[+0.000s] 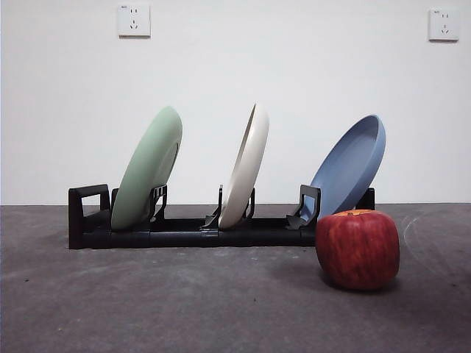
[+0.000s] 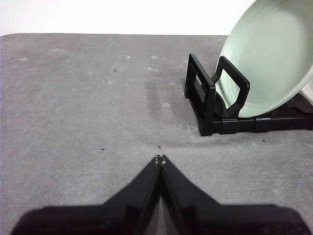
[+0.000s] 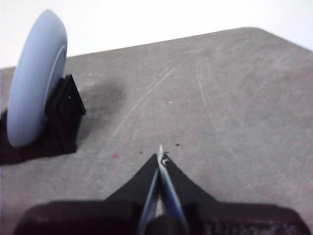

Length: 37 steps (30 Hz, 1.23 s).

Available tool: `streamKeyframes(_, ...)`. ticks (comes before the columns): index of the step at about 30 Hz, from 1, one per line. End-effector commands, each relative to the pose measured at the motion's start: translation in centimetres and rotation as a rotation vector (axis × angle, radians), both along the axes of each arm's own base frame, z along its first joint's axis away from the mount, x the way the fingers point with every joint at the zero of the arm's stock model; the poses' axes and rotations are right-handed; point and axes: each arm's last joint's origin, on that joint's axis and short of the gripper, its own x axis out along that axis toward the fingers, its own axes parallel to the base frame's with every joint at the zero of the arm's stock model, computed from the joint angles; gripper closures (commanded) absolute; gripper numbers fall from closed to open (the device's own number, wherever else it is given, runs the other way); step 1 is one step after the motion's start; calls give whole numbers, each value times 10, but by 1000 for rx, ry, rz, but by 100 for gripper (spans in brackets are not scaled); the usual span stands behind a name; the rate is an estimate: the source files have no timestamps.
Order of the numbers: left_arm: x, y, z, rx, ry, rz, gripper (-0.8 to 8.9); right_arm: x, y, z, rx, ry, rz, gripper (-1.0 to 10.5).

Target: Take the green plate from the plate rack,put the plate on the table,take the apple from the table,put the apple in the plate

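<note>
Standing tilted in the end slot of the plate rack (image 1: 184, 234), next to the rack's boxy handle, the green plate (image 1: 147, 170) has not been lifted out; its rim leans against an upright holder, as the left wrist view confirms. A cream-white plate (image 1: 245, 168) occupies the middle slot and a blue plate (image 1: 349, 167) the far slot, both leaning the same way as the green one. The apple (image 1: 358, 248) rests on the bench (image 1: 184, 301) in front of the rack's blue-plate end, well apart from the green plate and untouched.

The left end effector (image 2: 160, 159) hangs above bare bench near the handle end of the rack, its jaws clenched tip to tip on nothing. The right end effector (image 3: 161, 157) is likewise clenched and empty, over bare bench beside the blue plate. Neither arm enters the front view.

Judged from this layout, no step of the task is done. Left to do: draw the green plate out of its slot, lay it flat on the bench, pick up the apple, and set it in the plate. The left end effector lies nearer the green plate and the right one nearer the apple's end, which suggests a likely division of work.
</note>
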Motion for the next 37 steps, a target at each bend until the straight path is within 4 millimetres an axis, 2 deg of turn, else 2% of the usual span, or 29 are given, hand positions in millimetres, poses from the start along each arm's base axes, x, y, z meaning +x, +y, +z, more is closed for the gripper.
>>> streamKeyframes(1,0,0,-2,-108,7,10,816,1,1,-3,222,-12,-15,946)
streamKeyframes(4,1,-1,-1,-203,-1,1,816,1,1,-1,327,-24,-29,946)
streamKeyframes(9,0,-4,9,-294,-28,-89,817,0,3,1,363,-17,53,948)
streamKeyframes(15,-4,-9,45,-368,-41,-263,819,-3,7,24,482,-21,170,956)
streamKeyframes(21,-5,-11,105,-372,-27,-355,819,-1,11,73,509,3,307,956)
streamKeyframes(28,16,-16,178,-387,3,-512,818,18,16,147,449,47,560,955)
streamKeyframes(34,39,-21,220,-369,181,-665,818,32,20,202,439,102,744,948)
streamKeyframes(37,51,-22,234,-354,266,-668,818,38,20,225,443,130,772,946)
